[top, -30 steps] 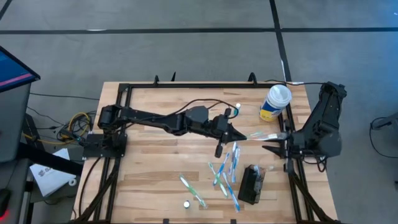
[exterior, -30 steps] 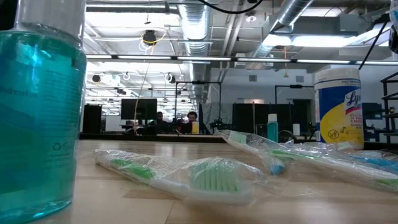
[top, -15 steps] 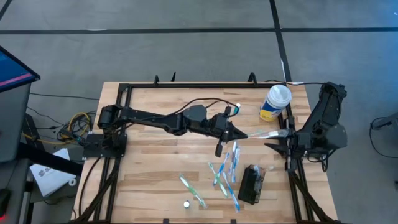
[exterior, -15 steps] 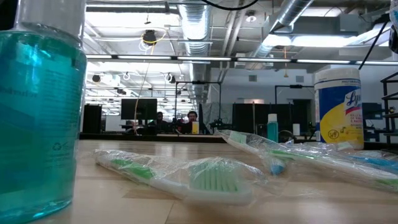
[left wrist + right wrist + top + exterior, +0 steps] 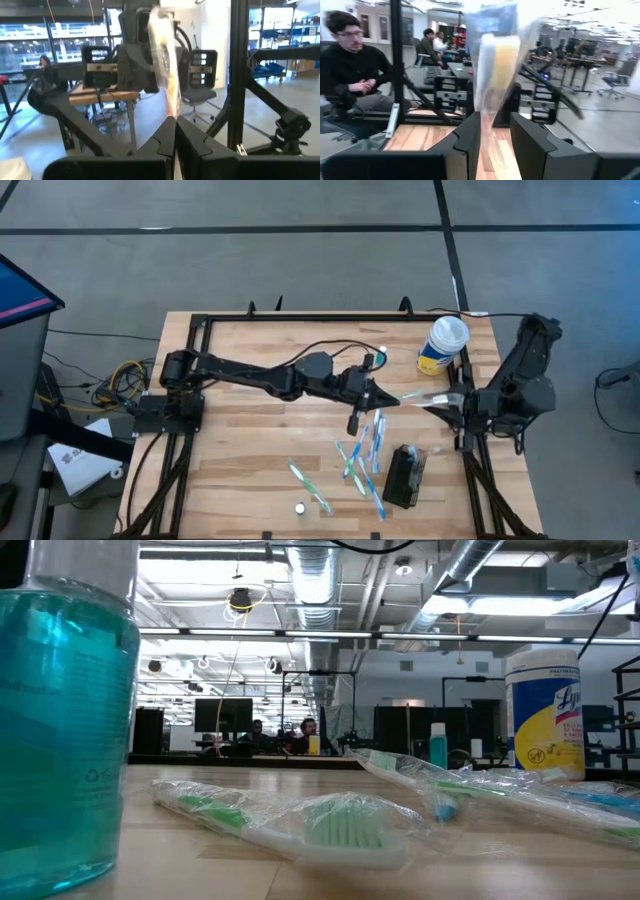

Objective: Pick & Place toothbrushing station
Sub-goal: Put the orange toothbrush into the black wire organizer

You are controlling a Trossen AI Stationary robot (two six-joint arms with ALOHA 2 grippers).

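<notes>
The left gripper (image 5: 385, 397) pinches one wrapped toothbrush (image 5: 420, 397) mid-table, and the right gripper is still part open around it; the black holder (image 5: 403, 477) sits near the table's front edge.

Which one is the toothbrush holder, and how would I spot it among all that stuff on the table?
Start at the white-lidded yellow canister at the wooden table's far right corner. Come straight toward the near edge, past the scattered wrapped toothbrushes, to the toothbrushing station. It is the only black, boxy thing lying there; its neighbours are thin, pale and wrapped in clear plastic.
</notes>
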